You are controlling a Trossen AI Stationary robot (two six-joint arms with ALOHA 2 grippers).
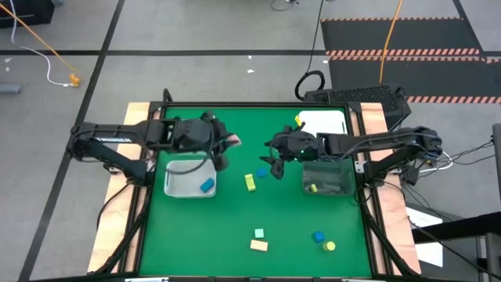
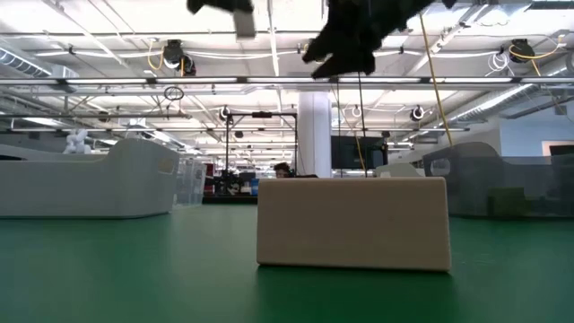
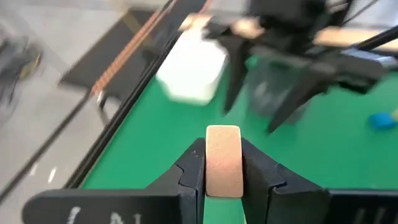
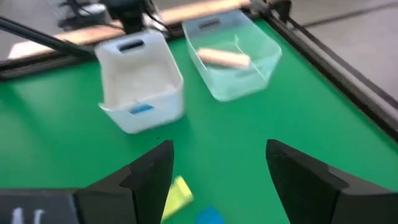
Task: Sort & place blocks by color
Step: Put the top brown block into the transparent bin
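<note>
Green matting covered the table (image 1: 235,235) from above; my left gripper (image 1: 221,153) hung by the white bin (image 1: 188,178), blue block (image 1: 207,186) inside. Left wrist: fingers clamped a tan wood block (image 3: 223,160). Right wrist: my right gripper (image 4: 217,165) stood open, empty, over a yellow block (image 4: 178,191).

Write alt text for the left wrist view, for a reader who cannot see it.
The left hand is shut on a tan wooden block, held upright between its dark fingers above the green table. Beyond it, blurred, are the right arm's open hand, a white bin and a blue block near the picture's right edge.
</note>
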